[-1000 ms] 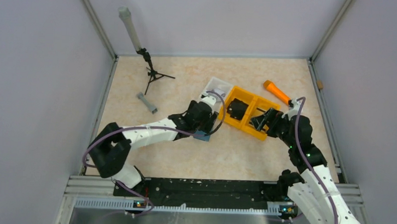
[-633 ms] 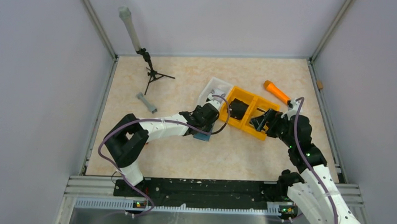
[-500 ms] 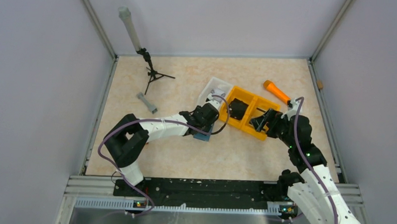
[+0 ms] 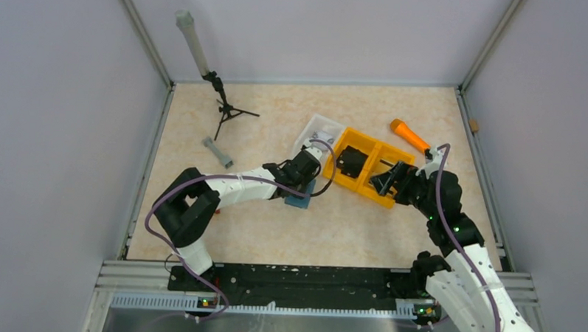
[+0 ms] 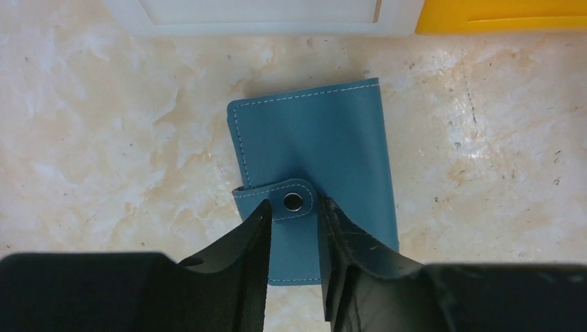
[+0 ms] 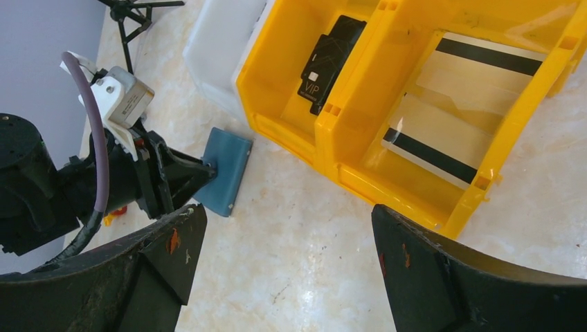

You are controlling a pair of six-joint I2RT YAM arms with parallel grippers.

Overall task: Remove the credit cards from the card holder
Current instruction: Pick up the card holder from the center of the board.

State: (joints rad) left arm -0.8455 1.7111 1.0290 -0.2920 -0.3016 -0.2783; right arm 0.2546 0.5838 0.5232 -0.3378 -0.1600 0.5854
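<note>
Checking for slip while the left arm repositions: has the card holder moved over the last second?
No. The card holder lies in the same spot as before, just left of the near corner of the orange bin.

A beige, marble-patterned tabletop (image 4: 278, 114) is enclosed on three sides by plain pale grey panels: a back wall (image 4: 318, 34), a left wall (image 4: 56, 128) and a right wall (image 4: 550, 145). Silver metal posts (image 4: 144, 39) are set in the far corners. The near edge is bordered by a black bar (image 4: 302, 278), with a brushed metal sheet (image 4: 285, 329) seen below it. Everything is lit evenly and softly, with faint glare on the tabletop
</note>
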